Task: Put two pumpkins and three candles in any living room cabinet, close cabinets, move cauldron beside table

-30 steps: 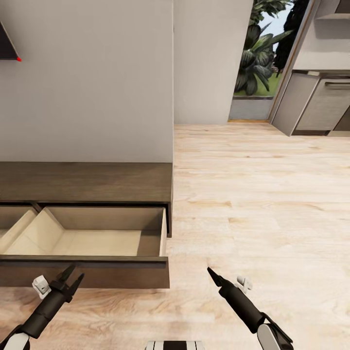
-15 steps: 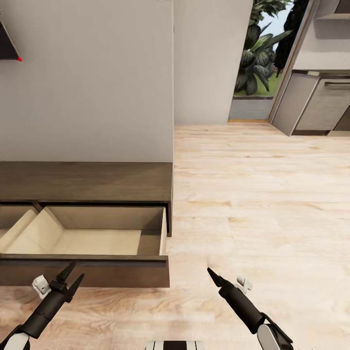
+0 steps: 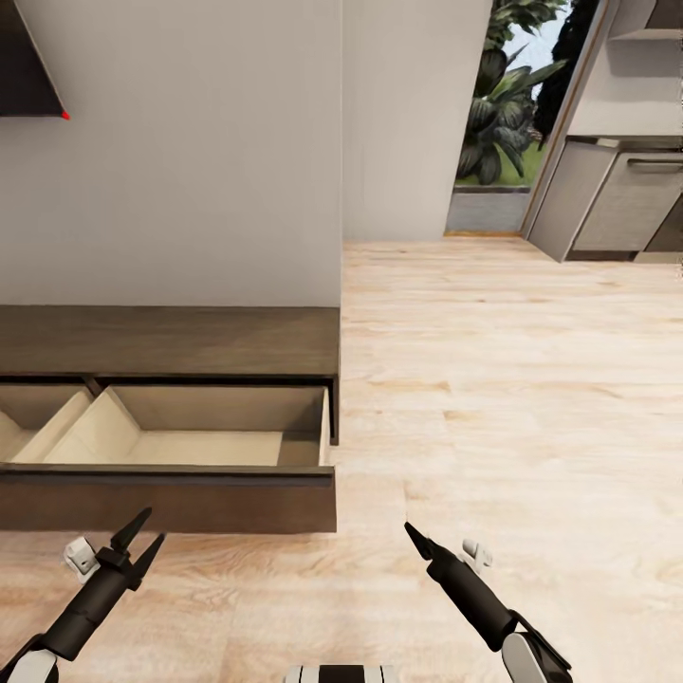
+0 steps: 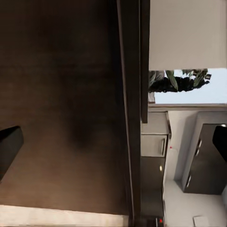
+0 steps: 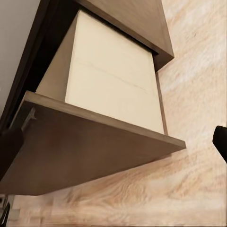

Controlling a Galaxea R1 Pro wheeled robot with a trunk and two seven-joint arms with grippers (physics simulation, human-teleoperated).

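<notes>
The cabinet point(image 3: 171, 341) is a long, low dark brown unit against the wall at the left. Two of its drawers stand pulled out, and the right drawer point(image 3: 204, 446) shows a bare pale beige inside. My left gripper point(image 3: 152, 527) hangs open just in front of the drawer front point(image 3: 171, 507), which the left wrist view shows close up as dark wood point(image 4: 71, 94). My right gripper point(image 3: 410, 527) is open over the floor to the right of the drawer; its wrist view looks into the open drawer point(image 5: 113, 85). Both grippers hold nothing. The pumpkins, candles, cauldron and table are out of view.
Light wood floor point(image 3: 512, 398) stretches to the right of the cabinet. A wall corner point(image 3: 341, 190) rises behind the cabinet's right end. A doorway with green plants point(image 3: 498, 114) and grey kitchen units point(image 3: 617, 199) lie at the back right. A dark panel point(image 3: 24, 66) hangs at the upper left.
The whole picture has shifted, so the camera moved: the cabinet now sits slightly higher and further right in view. Both arms hold the same pose.
</notes>
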